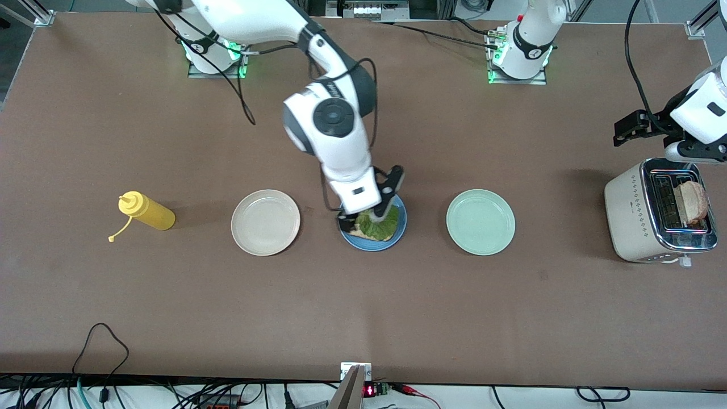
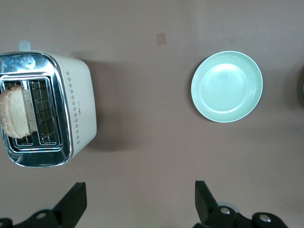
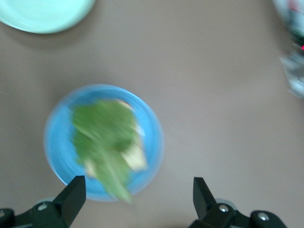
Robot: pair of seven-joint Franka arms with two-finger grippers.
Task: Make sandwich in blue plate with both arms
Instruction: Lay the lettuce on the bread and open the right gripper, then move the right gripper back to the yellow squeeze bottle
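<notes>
Front view: my right tool (image 1: 372, 215) is hovering over the blue plate (image 1: 397, 232) at mid-counter, where a lettuce leaf (image 1: 379, 225) is lying on a bread slice (image 1: 358, 232). My left tool (image 1: 630, 129) is waiting above the toaster (image 1: 630, 218) at the left arm's end.

Left wrist view: my left tool (image 2: 137, 204) is standing with fingers apart, gripping nothing, with a second bread slice (image 2: 14, 118) sitting in the toaster.

Right wrist view: my right tool (image 3: 137, 202) is spread apart and empty over the plate.

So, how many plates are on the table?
3, in one row: beige plate toward the right arm's end, blue plate in the middle, pale green plate toward the left arm's end.
</notes>
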